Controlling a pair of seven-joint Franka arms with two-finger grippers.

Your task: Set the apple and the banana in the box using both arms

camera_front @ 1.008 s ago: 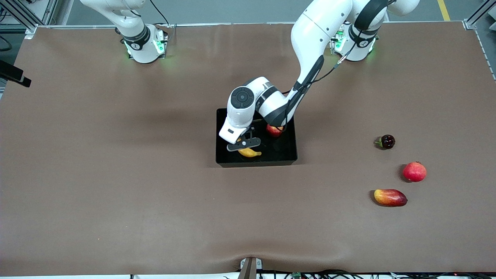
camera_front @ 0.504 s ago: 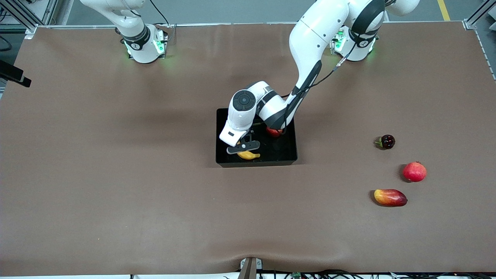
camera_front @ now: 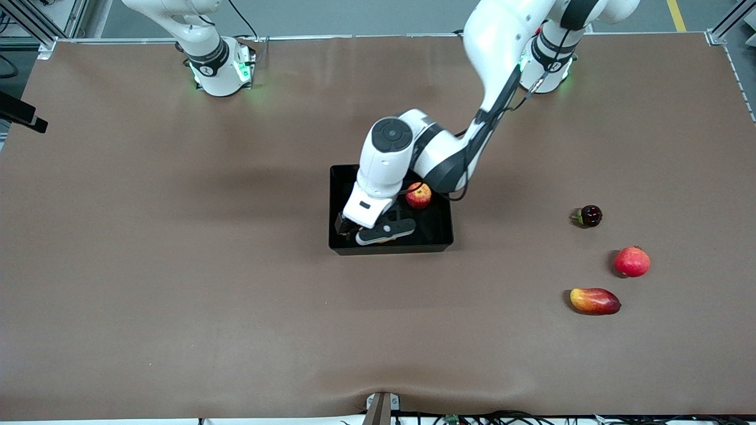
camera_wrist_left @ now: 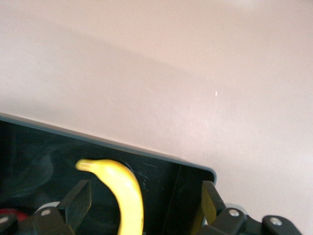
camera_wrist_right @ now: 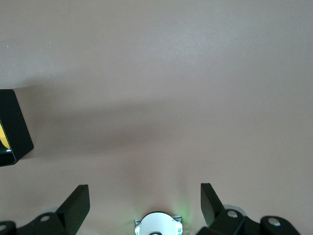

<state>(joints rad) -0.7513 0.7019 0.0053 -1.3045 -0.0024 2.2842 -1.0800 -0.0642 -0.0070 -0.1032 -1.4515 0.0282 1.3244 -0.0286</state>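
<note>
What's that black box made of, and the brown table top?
The box looks like glossy black plastic: thin upright walls, faint scuffs and reflections inside. The table seems covered in a matte brown sheet, perhaps paper or fabric; it lies smooth at the edge nearest the front camera.

The left gripper (camera_front: 378, 231) hangs over the box (camera_front: 440, 241), in which the apple (camera_front: 419, 195) sits. A mango (camera_front: 595, 301), a round red fruit (camera_front: 632, 261) and a dark fruit (camera_front: 589, 215) lie well apart from the box, toward the left arm's end.

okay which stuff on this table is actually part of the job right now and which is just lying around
Part of the job:
apple, in the box
banana, in the box between the left claw's open fingers
right claw, open, waiting over bare table

Just lying about, toward the left arm's end:
mango
plain red round fruit
small dark fruit
</note>
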